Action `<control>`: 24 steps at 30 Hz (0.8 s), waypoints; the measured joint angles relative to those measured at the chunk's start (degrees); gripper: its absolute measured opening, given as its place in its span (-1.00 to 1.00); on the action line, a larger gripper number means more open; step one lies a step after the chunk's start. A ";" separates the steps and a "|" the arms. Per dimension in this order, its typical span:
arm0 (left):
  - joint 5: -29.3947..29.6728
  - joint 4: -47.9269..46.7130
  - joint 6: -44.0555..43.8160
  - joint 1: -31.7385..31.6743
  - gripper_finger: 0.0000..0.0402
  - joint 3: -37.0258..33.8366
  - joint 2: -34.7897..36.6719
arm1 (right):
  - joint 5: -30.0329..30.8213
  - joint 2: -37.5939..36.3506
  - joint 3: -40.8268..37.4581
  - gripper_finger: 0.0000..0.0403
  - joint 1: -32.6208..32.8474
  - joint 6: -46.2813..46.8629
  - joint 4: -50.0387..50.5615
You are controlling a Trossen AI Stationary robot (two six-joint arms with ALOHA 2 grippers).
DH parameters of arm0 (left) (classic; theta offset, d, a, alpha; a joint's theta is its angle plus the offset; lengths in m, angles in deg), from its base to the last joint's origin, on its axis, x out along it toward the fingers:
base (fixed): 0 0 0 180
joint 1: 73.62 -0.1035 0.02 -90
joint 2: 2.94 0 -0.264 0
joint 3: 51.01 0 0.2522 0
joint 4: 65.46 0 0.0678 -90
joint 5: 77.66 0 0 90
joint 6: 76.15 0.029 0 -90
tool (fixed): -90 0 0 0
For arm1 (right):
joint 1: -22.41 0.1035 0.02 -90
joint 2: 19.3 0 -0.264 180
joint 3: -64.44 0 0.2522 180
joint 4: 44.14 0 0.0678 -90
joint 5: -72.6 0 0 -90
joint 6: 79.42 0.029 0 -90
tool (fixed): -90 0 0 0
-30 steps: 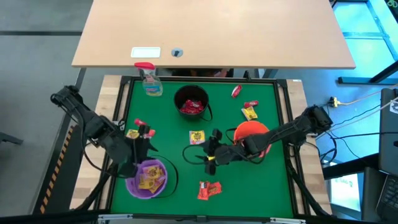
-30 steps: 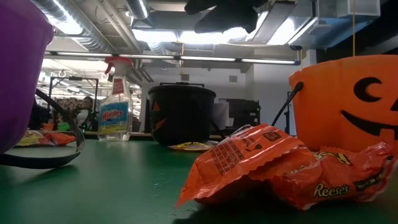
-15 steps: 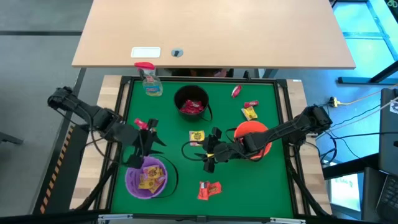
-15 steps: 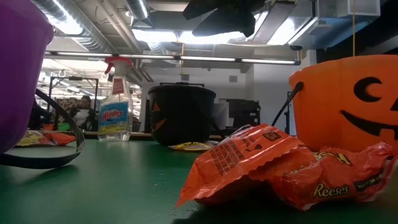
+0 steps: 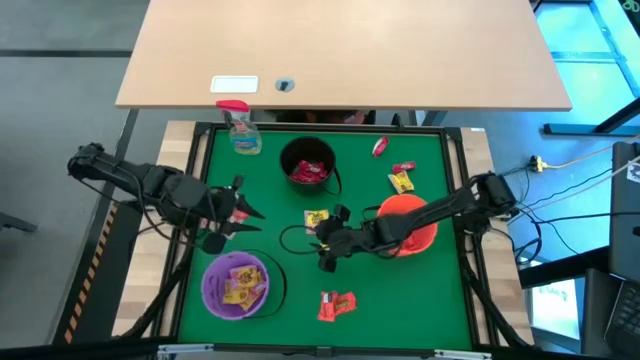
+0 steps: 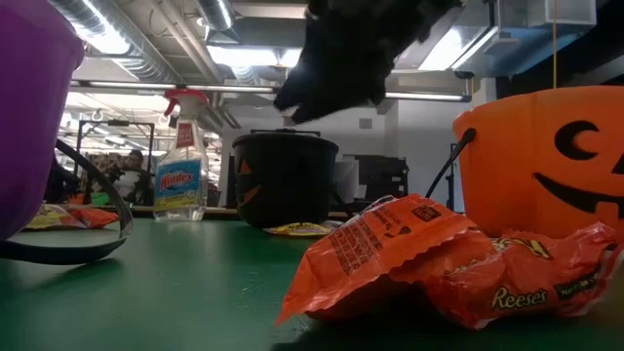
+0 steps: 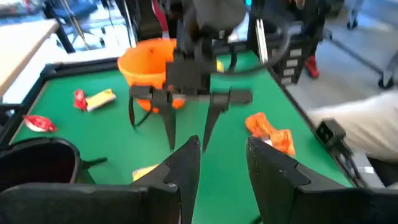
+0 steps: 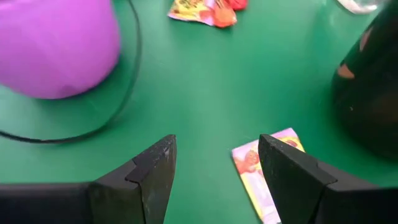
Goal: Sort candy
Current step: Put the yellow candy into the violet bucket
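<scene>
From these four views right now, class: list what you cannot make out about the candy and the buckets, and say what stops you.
- Orange bucket, high view: contents hidden by the right arm crossing over it.
- Purple bucket, low view: cut off by the picture's edge, inside unseen.
- Black bucket, low view: the wall hides any candy inside.
- Yellow candy, right wrist view: print blurred, partly behind the right hand finger.
- Red candies, high view: too small to read.

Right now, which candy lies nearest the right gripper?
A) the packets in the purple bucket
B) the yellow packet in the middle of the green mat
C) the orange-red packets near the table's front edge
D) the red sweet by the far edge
B: the right gripper hangs open right beside the yellow packet, which also lies just ahead of its fingers in the right wrist view.
</scene>
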 joint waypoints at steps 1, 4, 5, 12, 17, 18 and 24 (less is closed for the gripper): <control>0.01 1.60 -0.02 -0.31 -0.39 -1.16 0.94 | -0.06 0.29 -0.01 0.12 -0.49 0.03 0.00; -0.09 5.28 -0.63 -1.26 -0.39 -4.38 3.21 | -1.43 0.54 -0.01 0.12 -1.94 0.14 -0.03; -0.12 6.19 -1.17 -1.54 -0.39 -5.20 3.77 | -1.59 0.53 -0.01 0.12 -2.38 0.13 -0.08; -0.12 9.75 -3.50 -2.86 -0.39 -8.03 4.60 | -3.10 0.54 -0.04 0.12 -3.80 0.09 -0.07; 1.54 11.04 -3.49 -2.86 -0.39 -8.11 4.35 | -3.54 1.06 -0.08 0.12 -3.63 -0.31 0.26; 2.21 11.54 -3.49 -2.86 -0.39 -8.11 4.36 | -3.61 1.06 -0.08 0.12 -3.60 -0.31 0.24; 4.60 13.66 -3.48 -2.84 -0.39 -8.11 4.37 | -3.59 1.06 -0.08 0.12 -3.63 1.29 0.28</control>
